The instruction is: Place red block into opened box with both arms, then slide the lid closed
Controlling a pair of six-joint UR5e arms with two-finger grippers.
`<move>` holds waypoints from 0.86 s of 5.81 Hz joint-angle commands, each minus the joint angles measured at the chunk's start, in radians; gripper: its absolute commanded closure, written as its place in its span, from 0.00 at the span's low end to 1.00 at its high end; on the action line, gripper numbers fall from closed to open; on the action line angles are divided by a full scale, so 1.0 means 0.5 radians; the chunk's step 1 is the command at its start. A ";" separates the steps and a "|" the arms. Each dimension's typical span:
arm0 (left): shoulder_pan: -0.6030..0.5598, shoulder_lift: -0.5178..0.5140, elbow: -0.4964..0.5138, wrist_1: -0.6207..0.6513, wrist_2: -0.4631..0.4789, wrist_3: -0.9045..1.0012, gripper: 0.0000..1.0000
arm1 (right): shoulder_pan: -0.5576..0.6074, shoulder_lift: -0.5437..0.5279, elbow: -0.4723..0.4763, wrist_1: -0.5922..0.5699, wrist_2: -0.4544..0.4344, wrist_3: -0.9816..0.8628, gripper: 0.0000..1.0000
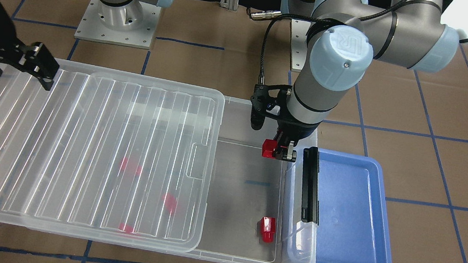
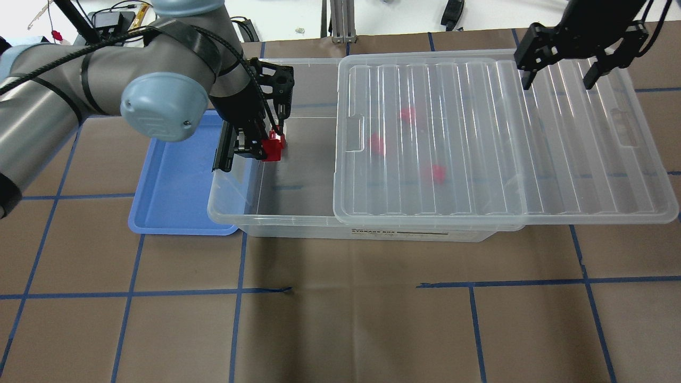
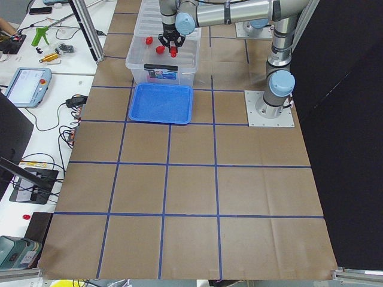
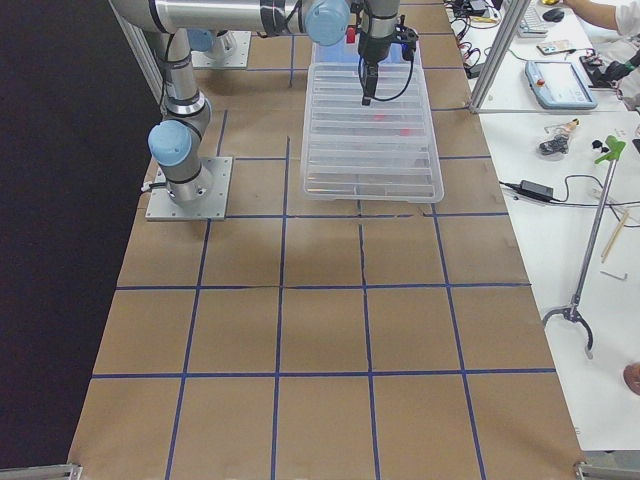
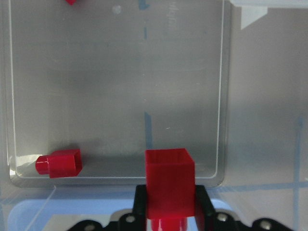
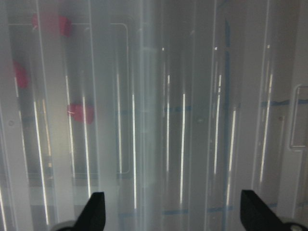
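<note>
My left claw [image 5: 169, 208] grips the red block [image 5: 169, 179] over the uncovered end of the box [image 1: 245, 182], just inside its wall, so release is straight down; my right claw [image 2: 558, 82] hangs open over the lid [image 1: 80, 144].

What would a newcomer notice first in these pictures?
The bright red block, held by the left gripper over the uncovered end of the box, next to the blue tray. Then the big ribbed lid over the rest of it, with the right gripper open above its outer end.
</note>
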 commanded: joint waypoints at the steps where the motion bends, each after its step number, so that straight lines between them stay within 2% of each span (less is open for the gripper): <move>1: -0.032 -0.224 -0.190 0.438 0.010 0.000 1.00 | -0.378 0.031 0.005 -0.004 -0.068 -0.457 0.00; 2: -0.029 -0.335 -0.222 0.562 0.022 0.003 0.99 | -0.531 0.107 0.008 -0.007 -0.166 -0.577 0.00; 4: -0.032 -0.419 -0.225 0.631 0.019 0.003 0.97 | -0.777 0.316 0.011 -0.181 -0.167 -0.899 0.00; 5: -0.032 -0.443 -0.222 0.637 0.019 0.012 0.77 | -0.818 0.405 0.011 -0.245 -0.176 -0.928 0.00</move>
